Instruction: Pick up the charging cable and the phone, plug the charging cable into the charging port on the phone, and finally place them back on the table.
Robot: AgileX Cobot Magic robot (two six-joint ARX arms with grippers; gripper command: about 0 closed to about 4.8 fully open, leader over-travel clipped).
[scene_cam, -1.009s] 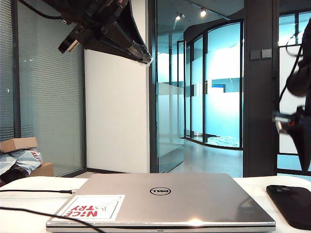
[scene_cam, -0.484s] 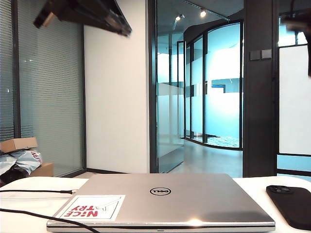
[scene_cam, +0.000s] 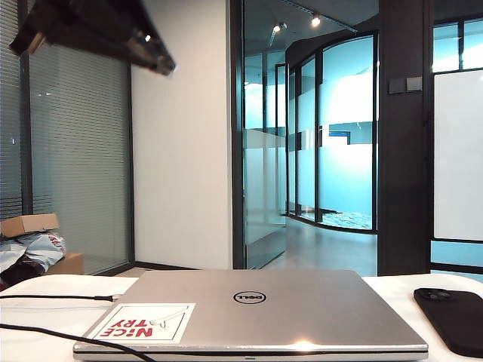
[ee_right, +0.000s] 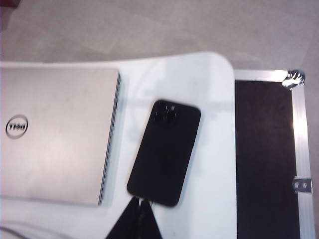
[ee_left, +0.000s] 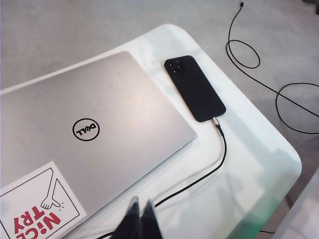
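Observation:
The phone [ee_left: 194, 87] is a flat black slab lying on the white table [ee_left: 249, 169] beside the laptop, also seen low on the right in the exterior view [scene_cam: 453, 318]. The charging cable [ee_left: 219, 154] has its silver tip [ee_left: 215, 121] seated in the charging port on the phone's short edge. From there it curves back under my left gripper [ee_left: 141, 200], which hangs high above the table, shut and empty. In the exterior view the left gripper [scene_cam: 155, 60] is at the top left. My right gripper [ee_right: 139, 198] hovers above the phone [ee_right: 164, 152], shut on nothing.
A closed silver Dell laptop [scene_cam: 249, 309] with a red-lettered sticker [scene_cam: 143, 323] fills the table's middle. A thin black cord with a dark plug end [scene_cam: 102, 298] lies left of it. A black case with metal edging [ee_right: 264, 159] adjoins the table. Loose cords [ee_left: 249, 55] lie on the floor.
The left arm has swung up and to the left in the exterior view. The right arm, at the right edge a second ago, has lifted out of that view. Phone and laptop have not moved.

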